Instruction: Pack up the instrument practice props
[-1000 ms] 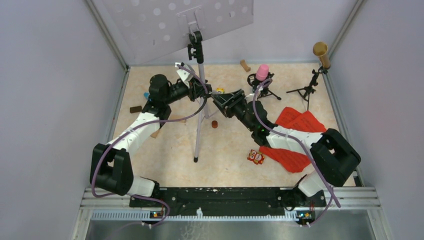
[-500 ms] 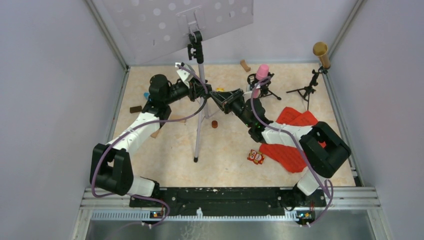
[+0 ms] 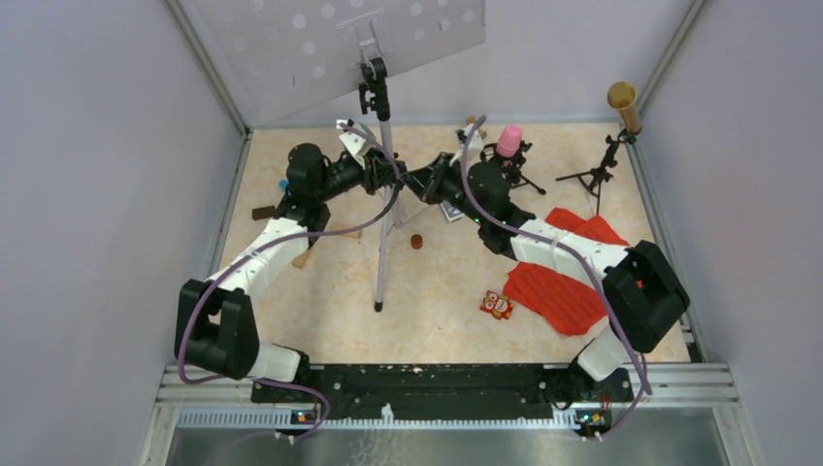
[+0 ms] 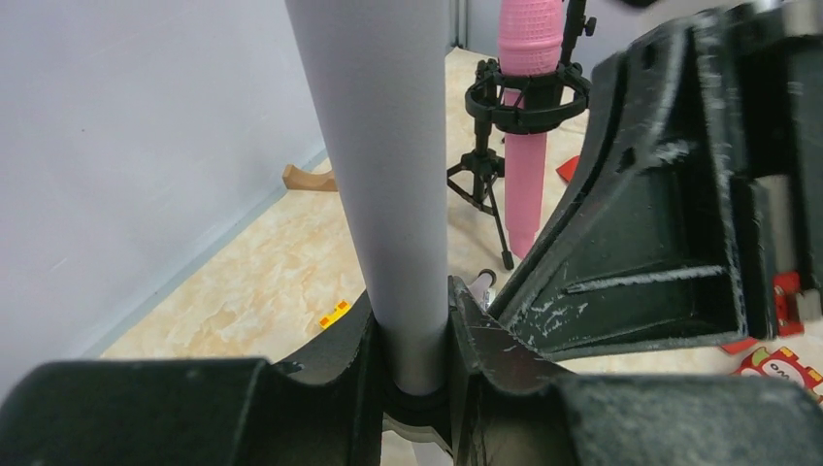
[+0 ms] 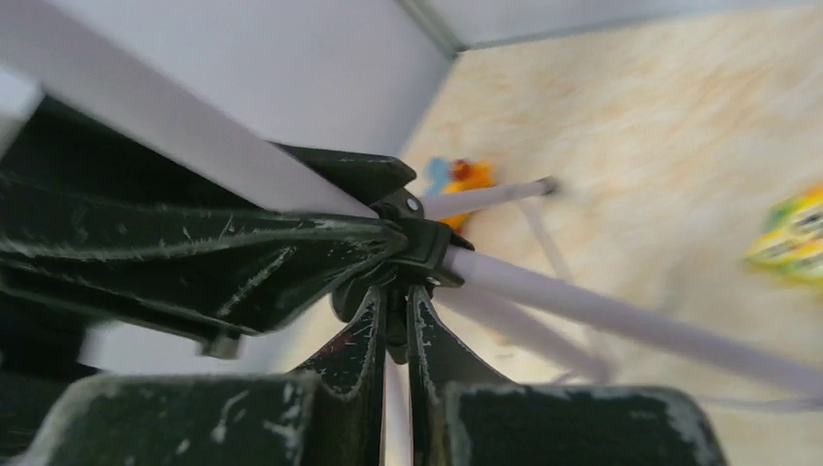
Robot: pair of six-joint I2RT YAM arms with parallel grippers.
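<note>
The grey hole-punched tray (image 3: 320, 44) stands on its silver pole (image 3: 385, 209) at the back. My left gripper (image 3: 392, 176) is shut on the pole; the left wrist view shows the pole (image 4: 383, 146) clamped between both fingers (image 4: 412, 364). My right gripper (image 3: 417, 181) meets the pole from the right; in the right wrist view its jaws (image 5: 393, 296) are shut on a small black knob (image 5: 393, 335) at the pole's leg collar. The pink microphone (image 3: 509, 140) and the gold microphone (image 3: 622, 98) stand on black tripods (image 3: 592, 178). Red cloths (image 3: 563, 291) lie under the right arm.
An owl toy (image 3: 496, 305), a small brown piece (image 3: 416, 241), a wooden block (image 3: 475, 127), a dark block (image 3: 263, 212) and a card deck (image 3: 451, 211) lie on the floor. A yellow toy (image 4: 335, 314) lies near the pole's foot. Walls close three sides.
My right arm swung left and its gripper reached the pole's collar, closing on the knob. The tray and pole top shifted slightly left. My left gripper stayed clamped on the pole.
</note>
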